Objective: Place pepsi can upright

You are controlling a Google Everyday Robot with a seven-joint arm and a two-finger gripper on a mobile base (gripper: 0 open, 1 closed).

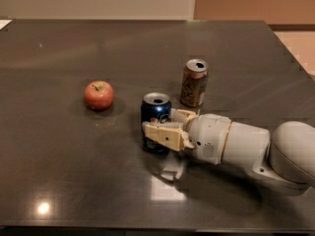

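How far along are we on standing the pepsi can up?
Done: the pepsi can stands upright on the table, opening on top, with the apple and the brown-gold can close by. In hand: the pincer sits low over the table and looks closed on the pepsi can's sides. Left: open the pincer and back away without tipping the can.

Single camera (mounting unrecorded) looks down obliquely across the dark worktop (pixel 59 181) from its near edge, at close range. The gripper (pixel 161 123), clasping the pepsi can (pixel 152 113), sits just below frame centre.
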